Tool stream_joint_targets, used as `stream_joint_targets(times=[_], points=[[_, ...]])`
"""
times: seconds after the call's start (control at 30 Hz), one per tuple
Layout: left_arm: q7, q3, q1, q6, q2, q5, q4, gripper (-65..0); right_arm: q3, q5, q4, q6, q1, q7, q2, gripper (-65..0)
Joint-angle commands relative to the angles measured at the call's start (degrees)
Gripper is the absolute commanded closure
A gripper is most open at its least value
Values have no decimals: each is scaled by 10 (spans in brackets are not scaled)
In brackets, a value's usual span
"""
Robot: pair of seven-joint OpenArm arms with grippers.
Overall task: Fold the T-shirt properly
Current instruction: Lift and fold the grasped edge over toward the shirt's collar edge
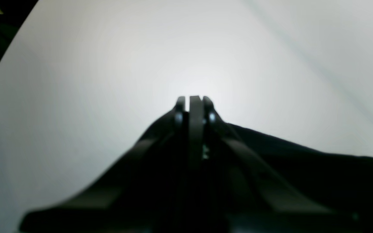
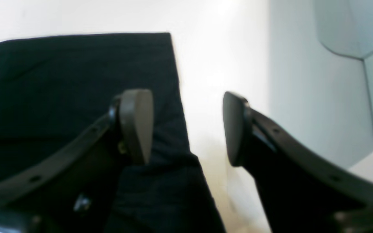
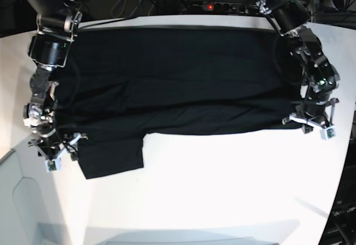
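Cloth covers the far half of the white table: we see the T-shirt spread wide and flat, its far edge running along the table's back edge and its near edge crossing the middle, with one sleeve hanging nearer on the base view's left. Open table lies in front of that near edge and reaches to the front rim. Our right end effector hovers over the sleeve's outer edge with its jaws spread wide and nothing between them; one finger stands above black cloth, the other above bare table. Our left end effector sits at the shirt's opposite corner, jaws pressed together at the cloth's edge, though we cannot tell whether fabric is pinched. Both arms reach forward from the back corners, wrists bent downward.
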Motion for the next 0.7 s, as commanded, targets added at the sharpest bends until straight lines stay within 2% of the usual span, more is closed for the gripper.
stream_joint_targets(times=[0.0, 0.23, 0.4, 0.57, 0.67], points=[[-13, -1, -9, 0, -7, -5, 10, -1, 0, 5, -2, 1, 26, 12, 10, -365], [-13, -1, -9, 0, -7, -5, 8, -1, 1, 5, -87, 1, 51, 11, 20, -378], [-13, -1, -9, 0, -7, -5, 8, -1, 1, 5, -86, 2, 34, 11, 20, -377], [-13, -1, -9, 0, -7, -4, 7, -1, 1, 4, -89, 47, 23, 3, 20, -377], [-13, -1, -9, 0, -7, -4, 7, -1, 1, 5, -90, 50, 22, -11, 20, -377]])
